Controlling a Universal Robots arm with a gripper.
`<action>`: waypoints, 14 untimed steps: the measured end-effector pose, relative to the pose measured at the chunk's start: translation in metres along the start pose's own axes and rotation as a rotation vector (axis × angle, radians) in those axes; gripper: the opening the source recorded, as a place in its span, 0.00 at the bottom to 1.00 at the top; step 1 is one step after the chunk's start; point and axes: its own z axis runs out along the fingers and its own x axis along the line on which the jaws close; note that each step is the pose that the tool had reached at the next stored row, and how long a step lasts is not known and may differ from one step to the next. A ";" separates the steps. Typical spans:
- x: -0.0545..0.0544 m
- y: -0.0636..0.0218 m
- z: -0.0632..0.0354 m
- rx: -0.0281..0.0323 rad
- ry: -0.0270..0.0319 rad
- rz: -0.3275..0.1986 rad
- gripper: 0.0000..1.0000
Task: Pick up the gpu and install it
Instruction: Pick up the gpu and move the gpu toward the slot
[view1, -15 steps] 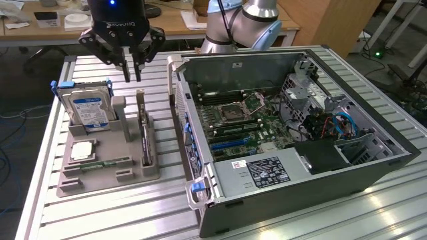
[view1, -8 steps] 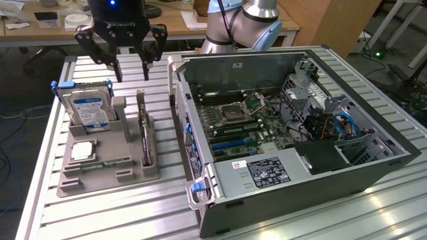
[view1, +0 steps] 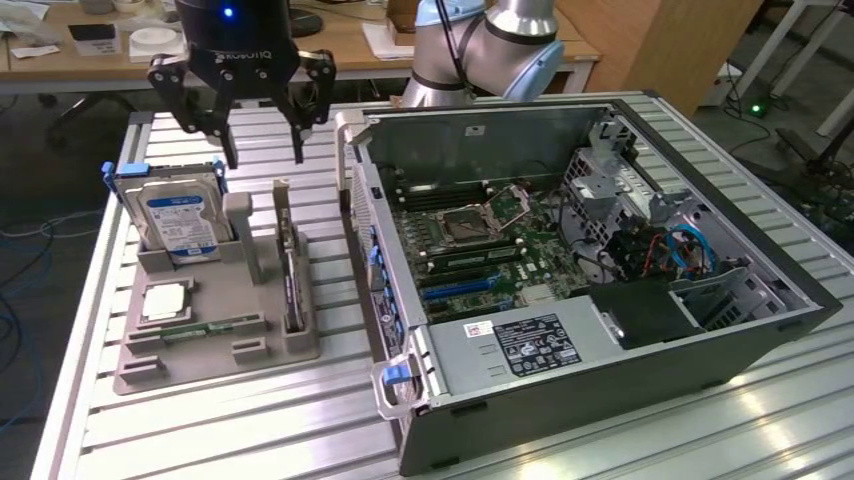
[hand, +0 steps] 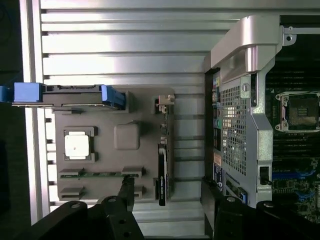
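Gripper (view1: 263, 152), "ROBOTIQ" on body, jaws spread, empty, hovering abv gpu (view1: 288, 262) upright in tray (view1: 200, 358) slot.

A black gripper (view1: 264, 158) with white lettering and a small blue light above it, on a silver-grey arm (view1: 514, 40) with pale blue joint caps and a black cable.

My pincer (view1: 263, 152) hangs high and points straight down, jaws spread wide, holding nothing. The black fingers (view1: 230, 140) are clear of everything, with daylight between them. Wrist is vertical, blue light lit on the black body above. My arm (view1: 487, 45), grey with blue caps, sits to the exterior view's right of the pincer. In the wrist view, the fingertips (hand: 127, 186) are well apart.
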 end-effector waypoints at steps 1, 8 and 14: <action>0.000 -0.0001 0.0009 0.0039 0.0013 -0.002 0.65; 0.000 -0.0005 0.0101 0.0096 0.0095 -0.009 0.65; 0.000 -0.0011 0.0209 0.0097 0.0126 -0.013 0.65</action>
